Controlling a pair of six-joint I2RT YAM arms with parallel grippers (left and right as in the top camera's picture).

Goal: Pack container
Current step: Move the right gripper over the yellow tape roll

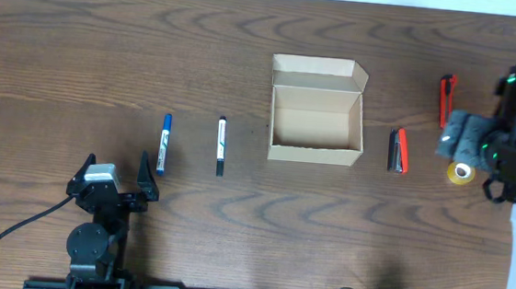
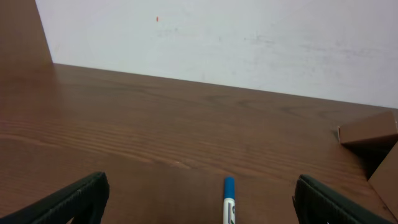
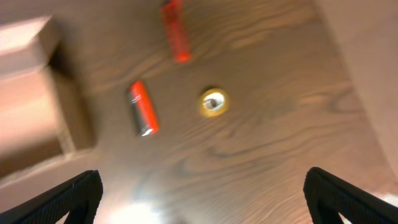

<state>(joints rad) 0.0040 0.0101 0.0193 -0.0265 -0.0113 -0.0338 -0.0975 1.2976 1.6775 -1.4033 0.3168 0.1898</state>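
Container [image 1: 314, 153] well right of left pincer [image 1: 117, 159]

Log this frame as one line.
left gripper open, near blue marker | right gripper open, near yellow tape roll | cardboard box lid open, empty

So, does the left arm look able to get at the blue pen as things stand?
Probably yes. The left end effector sits open just short of the blue pen, which lies flat on the table with nothing between them; the black pen lies apart.
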